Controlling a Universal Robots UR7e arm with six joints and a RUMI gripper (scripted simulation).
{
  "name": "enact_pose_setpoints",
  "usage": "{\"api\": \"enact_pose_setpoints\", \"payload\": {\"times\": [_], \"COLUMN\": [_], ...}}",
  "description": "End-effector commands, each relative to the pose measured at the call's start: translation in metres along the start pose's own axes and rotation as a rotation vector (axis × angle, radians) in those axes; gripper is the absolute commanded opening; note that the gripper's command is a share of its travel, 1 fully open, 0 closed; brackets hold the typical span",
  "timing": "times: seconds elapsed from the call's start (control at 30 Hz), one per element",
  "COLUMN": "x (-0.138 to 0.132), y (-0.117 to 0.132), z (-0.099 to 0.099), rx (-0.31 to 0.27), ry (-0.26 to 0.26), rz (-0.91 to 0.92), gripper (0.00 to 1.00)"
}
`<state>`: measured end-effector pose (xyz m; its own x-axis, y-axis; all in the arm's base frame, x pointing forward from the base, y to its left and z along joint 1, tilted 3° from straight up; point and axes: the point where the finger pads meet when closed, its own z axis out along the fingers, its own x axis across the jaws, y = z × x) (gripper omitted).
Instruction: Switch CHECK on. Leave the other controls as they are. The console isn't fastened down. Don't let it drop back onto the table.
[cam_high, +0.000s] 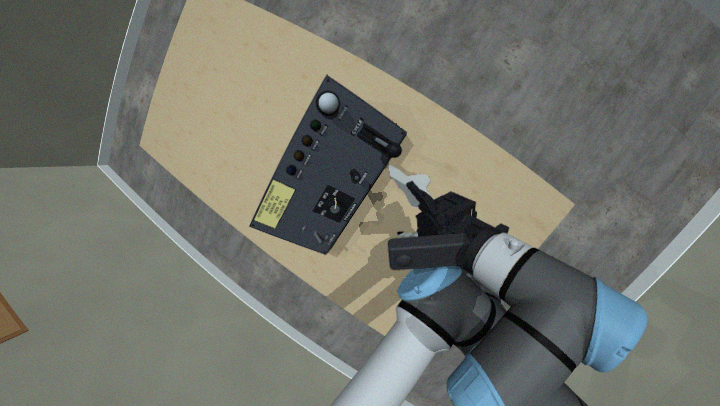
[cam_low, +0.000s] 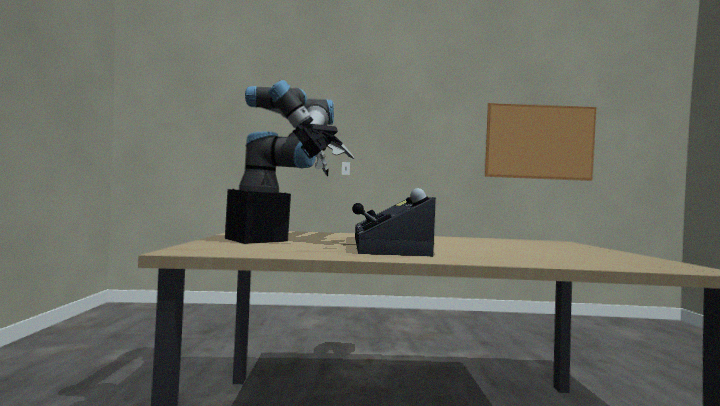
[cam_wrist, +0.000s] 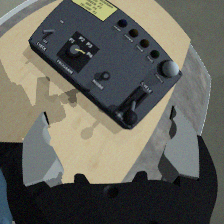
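Observation:
The dark wedge-shaped console (cam_high: 328, 163) sits on the wooden table; it also shows in the side view (cam_low: 395, 226) and the wrist view (cam_wrist: 105, 60). A small toggle switch (cam_wrist: 47, 36) stands at one low corner (cam_high: 318, 236); its label seems to read CHECK but is too small to be sure. My gripper (cam_high: 405, 183) (cam_low: 336, 160) is open and empty. It hangs well above the table, off the console's lever end, and looks down at the panel between its fingers.
The panel also carries a black-knobbed CYCLE lever (cam_high: 388, 144), a white dome button (cam_high: 327, 102), a row of several dark lamps (cam_high: 303, 147), a small push button (cam_high: 355, 176), a rotary selector (cam_high: 334, 206) and a yellow label (cam_high: 274, 203). The arm's black pedestal (cam_low: 257, 215) stands on the table.

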<state>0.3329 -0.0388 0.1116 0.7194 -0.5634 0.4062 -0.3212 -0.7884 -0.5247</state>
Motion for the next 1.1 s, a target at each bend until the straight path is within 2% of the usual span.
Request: {"api": "enact_pose_setpoints", "payload": {"times": [0.0,0.37,1.07], "x": [-0.015,-0.049,-0.072], "y": [-0.016,-0.050,-0.075], "z": [0.008,0.027,0.043], "rx": [-0.004,-0.020,-0.034], "ry": [-0.019,-0.074,-0.118], "rz": [-0.202,-0.642,-0.970], "gripper": [1.00,1.00,1.00]}}
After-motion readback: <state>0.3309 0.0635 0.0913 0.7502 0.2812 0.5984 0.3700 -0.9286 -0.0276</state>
